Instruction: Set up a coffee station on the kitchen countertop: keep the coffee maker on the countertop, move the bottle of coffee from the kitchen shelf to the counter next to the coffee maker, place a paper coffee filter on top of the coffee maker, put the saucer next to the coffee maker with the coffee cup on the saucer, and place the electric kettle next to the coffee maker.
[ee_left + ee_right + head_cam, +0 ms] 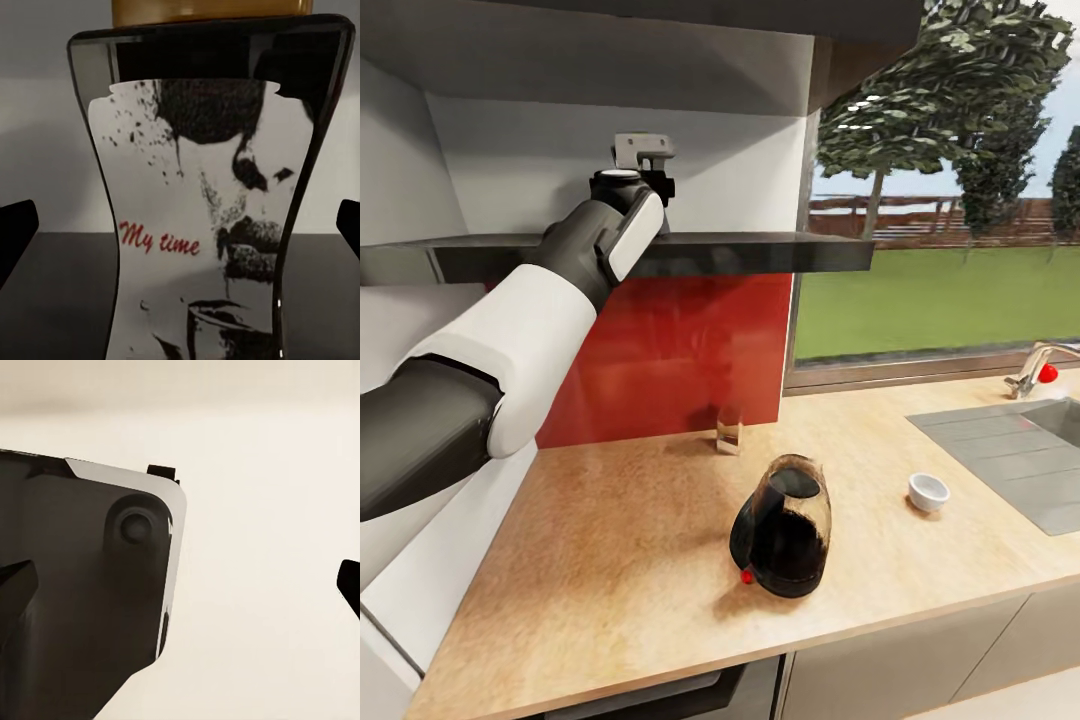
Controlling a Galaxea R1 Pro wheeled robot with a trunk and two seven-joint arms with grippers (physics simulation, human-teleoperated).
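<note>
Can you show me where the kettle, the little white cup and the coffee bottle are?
Kettle (784,528): head view, on its dark smoky body.
Cup (928,491): head view, on its white bowl, on the countertop.
Bottle (202,225): left wrist view, on its white label.

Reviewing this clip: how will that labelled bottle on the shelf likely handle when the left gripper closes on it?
The bottle of coffee looks rigid and glossy, so possibly slippery. Its sides pinch inward at the middle, which may help the fingers seat. Standing upright on the shelf, it could tip if nudged.
</note>
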